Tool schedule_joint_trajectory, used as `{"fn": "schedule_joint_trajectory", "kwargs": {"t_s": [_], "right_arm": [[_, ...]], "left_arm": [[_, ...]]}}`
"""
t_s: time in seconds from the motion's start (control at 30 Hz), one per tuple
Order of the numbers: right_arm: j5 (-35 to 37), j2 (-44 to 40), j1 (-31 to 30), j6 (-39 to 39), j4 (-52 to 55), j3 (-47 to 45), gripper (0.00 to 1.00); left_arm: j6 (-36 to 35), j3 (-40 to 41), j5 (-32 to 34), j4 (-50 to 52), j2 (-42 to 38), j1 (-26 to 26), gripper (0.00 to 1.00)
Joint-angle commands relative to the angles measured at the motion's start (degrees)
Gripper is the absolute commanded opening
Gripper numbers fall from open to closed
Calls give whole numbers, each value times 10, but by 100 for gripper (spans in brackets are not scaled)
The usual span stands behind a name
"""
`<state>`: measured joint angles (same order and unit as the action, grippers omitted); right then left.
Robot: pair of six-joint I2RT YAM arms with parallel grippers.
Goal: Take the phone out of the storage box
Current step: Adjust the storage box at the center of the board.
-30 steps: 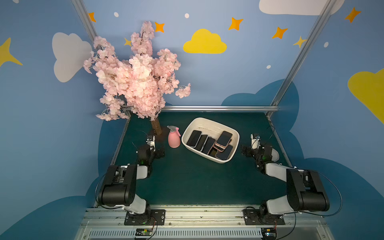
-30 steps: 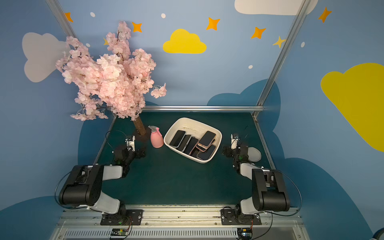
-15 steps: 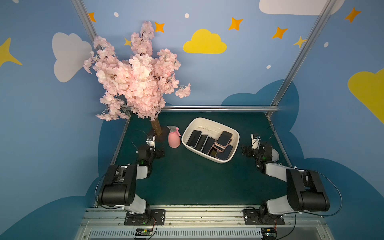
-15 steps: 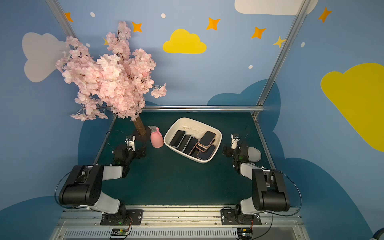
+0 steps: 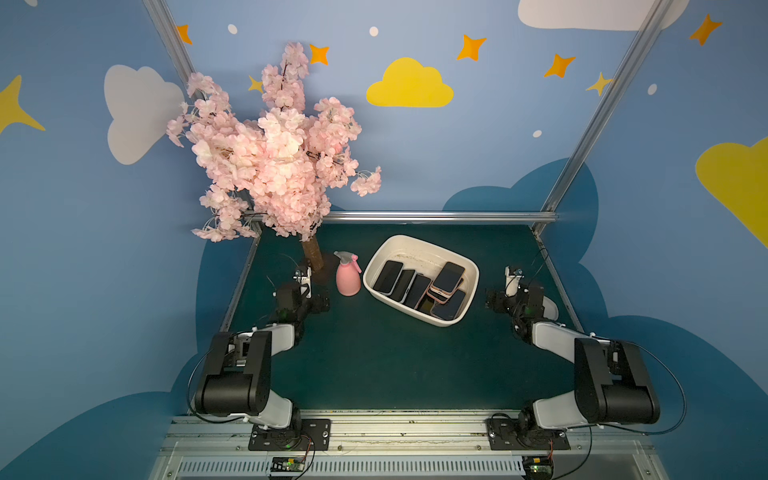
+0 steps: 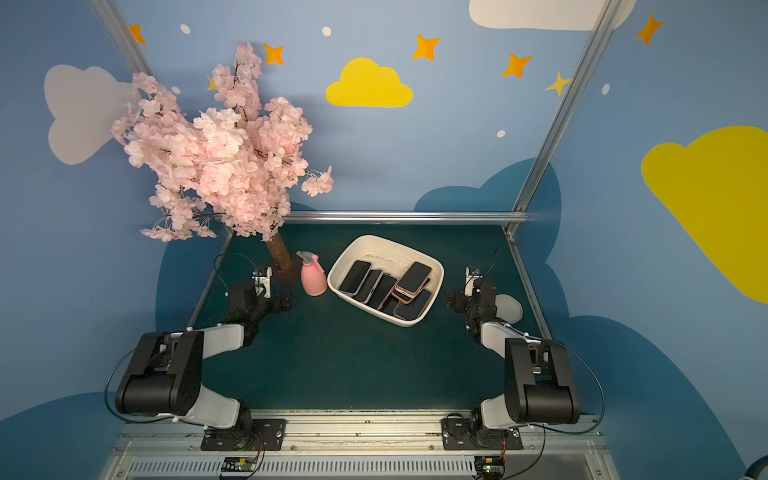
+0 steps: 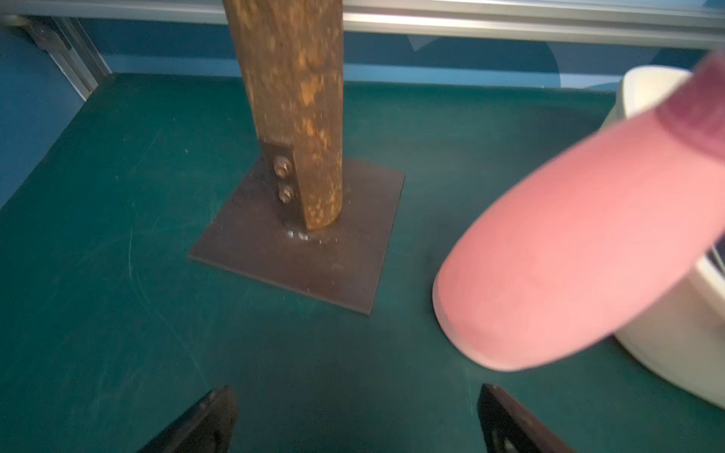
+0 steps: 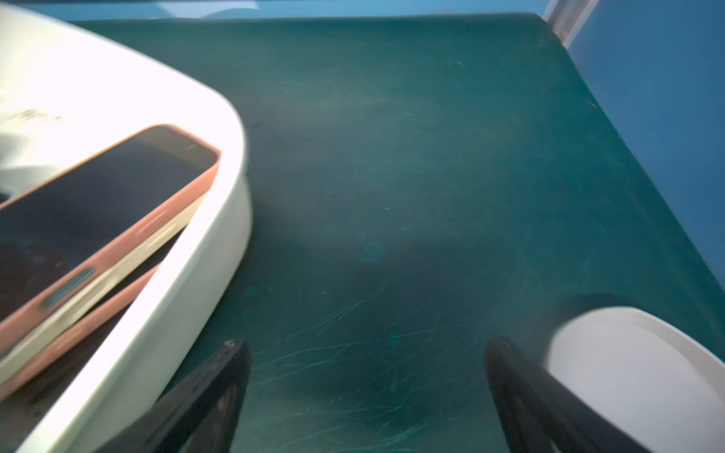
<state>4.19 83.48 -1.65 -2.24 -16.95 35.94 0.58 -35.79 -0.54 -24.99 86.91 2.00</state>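
Observation:
The cream-white storage box (image 5: 415, 252) (image 6: 384, 251) sits at the back middle of the green table and holds several phones lying side by side and stacked. The topmost phone (image 5: 448, 277) (image 6: 414, 277) has a pink case and a dark screen; the right wrist view shows it (image 8: 98, 204) leaning against the box wall (image 8: 196, 274). My left gripper (image 5: 318, 302) (image 7: 355, 396) is open and empty, left of the box and the spray bottle. My right gripper (image 5: 494, 301) (image 8: 367, 347) is open and empty, just right of the box over bare mat.
A pink spray bottle (image 5: 348, 276) (image 7: 569, 255) stands against the box's left side. The blossom tree (image 5: 274, 145) rises at the back left, its trunk (image 7: 294, 110) on a metal plate (image 7: 306, 266). A white rounded object (image 6: 509, 307) (image 8: 627, 372) lies beside my right gripper.

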Motion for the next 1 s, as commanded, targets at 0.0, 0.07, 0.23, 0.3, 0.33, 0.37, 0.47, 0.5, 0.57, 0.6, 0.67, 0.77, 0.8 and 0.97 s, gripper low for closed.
{"fn": "schedule_joint_trajectory", "kwargs": {"t_s": [0.0, 0.07, 0.23, 0.3, 0.33, 0.37, 0.47, 0.5, 0.57, 0.6, 0.67, 0.77, 0.8, 0.97], "right_arm": [[42, -7, 8, -65, 194, 99, 99], [38, 9, 8, -77, 286, 156, 99], [-8, 23, 13, -117, 453, 263, 99], [-49, 31, 17, -138, 505, 303, 99], [-81, 37, 18, -146, 534, 324, 99], [-119, 44, 18, -143, 556, 347, 99], [-224, 62, 16, -139, 607, 395, 99], [-238, 69, 12, -154, 625, 408, 99], [-274, 83, 5, -187, 662, 428, 99], [-289, 87, 1, -201, 671, 431, 99], [-308, 92, -11, -225, 693, 432, 99], [-308, 96, -37, -239, 734, 426, 98], [-307, 98, -46, -240, 747, 422, 97], [-289, 92, -105, -249, 766, 384, 92]], "left_arm": [[19, -52, 29, 153, -31, 2, 100], [49, -29, 31, 140, -73, 2, 100], [117, -16, 41, 190, -162, 3, 100], [137, -32, 46, 241, -182, 2, 100], [159, -41, 52, 267, -188, 2, 100], [176, -51, 48, 292, -193, 3, 100], [217, -77, 14, 354, -205, 3, 100], [227, -84, -5, 373, -210, 2, 100], [245, -93, -57, 394, -222, 2, 100], [255, -96, -75, 402, -228, 0, 100], [268, -103, -96, 428, -244, -15, 100], [276, -123, -91, 480, -272, -66, 100], [280, -132, -88, 498, -280, -90, 100], [266, -165, -56, 554, -289, -228, 100]]}}
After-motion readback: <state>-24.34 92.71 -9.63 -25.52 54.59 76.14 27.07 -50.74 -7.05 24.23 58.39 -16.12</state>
